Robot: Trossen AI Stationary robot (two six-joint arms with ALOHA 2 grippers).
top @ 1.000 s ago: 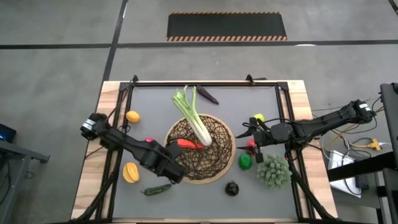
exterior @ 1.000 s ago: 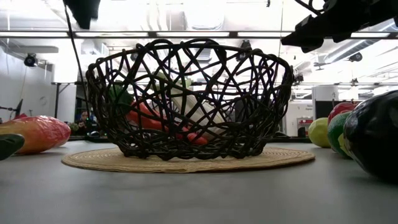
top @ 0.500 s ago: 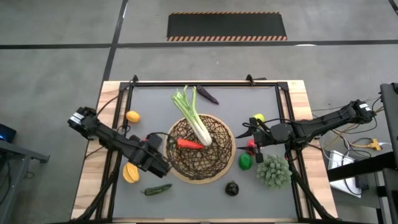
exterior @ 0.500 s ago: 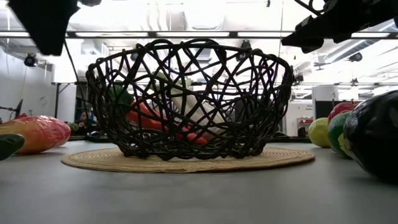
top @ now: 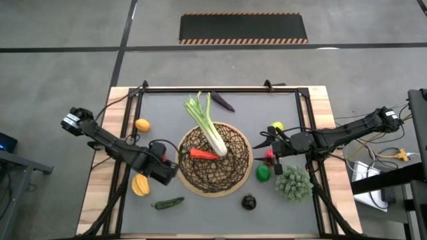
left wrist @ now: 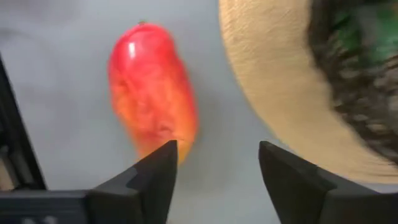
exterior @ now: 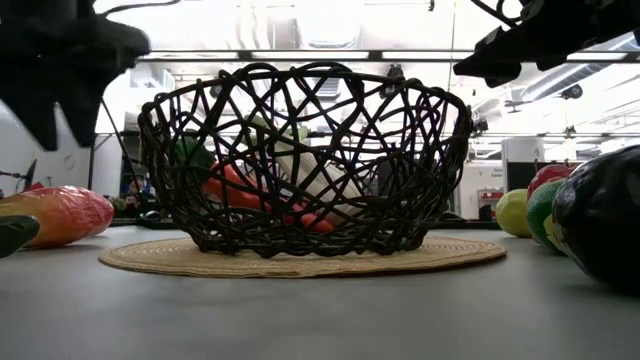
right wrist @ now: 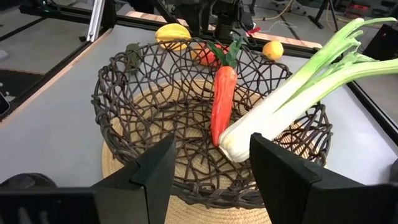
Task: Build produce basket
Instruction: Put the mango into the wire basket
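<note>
On the bench: a grey mat (top: 167, 120) inside a black frame, with wooden edges at both sides.
Basket (top: 215, 159): at the middle of the mat, on a flat tan base; dark wicker, seen side-on in the low view (exterior: 305, 160).
Leek (top: 208, 124): white end inside the basket, green leaves out over the far rim; in the right wrist view (right wrist: 292, 99) it leans on the rim.
Carrot (top: 203, 154): inside the basket, just beside the leek's white end; in the right wrist view (right wrist: 222, 102) it lies tilted on the wicker.
Left pincer (top: 171, 167): low at the basket's left side, fingers apart with nothing between them; its wrist view (left wrist: 214, 171) looks past them at the mat, the basket's tan base and a red-orange pepper (left wrist: 155, 93).
Pepper on the mat (top: 140, 185): left of the basket, near the left pincer, apart from it.
Right pincer (top: 261, 142): over the mat to the basket's right, fingers apart and empty (right wrist: 205, 168), facing the basket.
Lemons: one far left (top: 142, 125), one right of the basket (top: 277, 126).
Lime (top: 263, 173): right of the basket, on the mat.
Chili (top: 167, 203): near front left of the mat.
Eggplant (top: 249, 201): front of the basket, dark and round.
Purple piece (top: 223, 102): at the far edge, near the leek leaves.
Green frilly bunch (top: 293, 183): right front, beside the lime.
</note>
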